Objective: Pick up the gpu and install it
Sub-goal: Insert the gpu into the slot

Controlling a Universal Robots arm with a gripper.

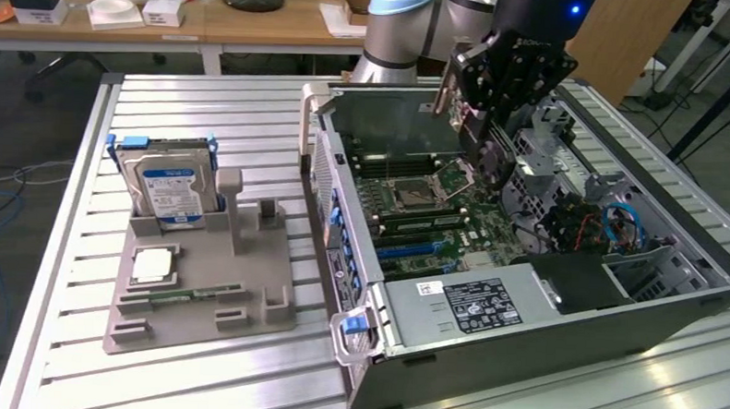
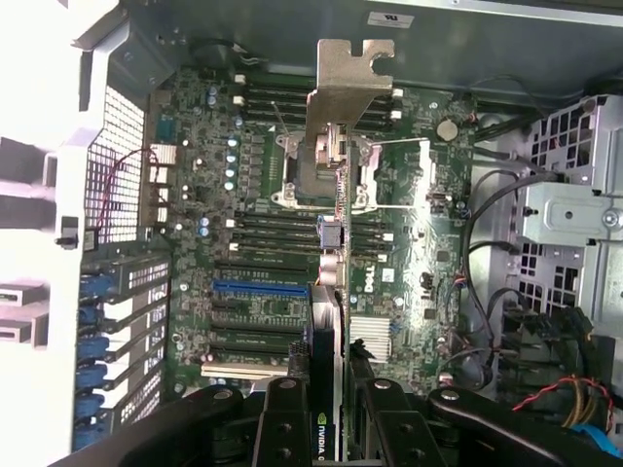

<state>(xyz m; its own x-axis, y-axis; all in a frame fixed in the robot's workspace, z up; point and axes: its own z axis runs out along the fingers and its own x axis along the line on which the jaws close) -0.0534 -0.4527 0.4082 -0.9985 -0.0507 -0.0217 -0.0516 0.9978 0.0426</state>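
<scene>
- Gripper (image 2: 331, 394) clamped on the gpu (image 2: 346, 88), card edge-on, pale metal bracket at its far end.
- Held above the motherboard (image 2: 253, 292) inside the open computer case (image 1: 557, 342).
- Beside the case, on the exterior view's left: grey holder (image 1: 201, 290) with upright hard drive (image 1: 169, 191), on the surface (image 1: 79, 247).

Silver-grey jointed arm with a pale blue joint cap (image 1: 395, 21) rises at the far side of the open dark tower computer case (image 1: 519, 359) in the exterior view, its wrist turned downward over the case's open side. Black two-finger gripper (image 1: 490, 118) (image 2: 331, 433) hangs above the case's interior, pointing into it. Black fingers (image 2: 282, 428) are clamped on either face of the thin dark gpu card (image 2: 331, 331), held edge-on.
</scene>
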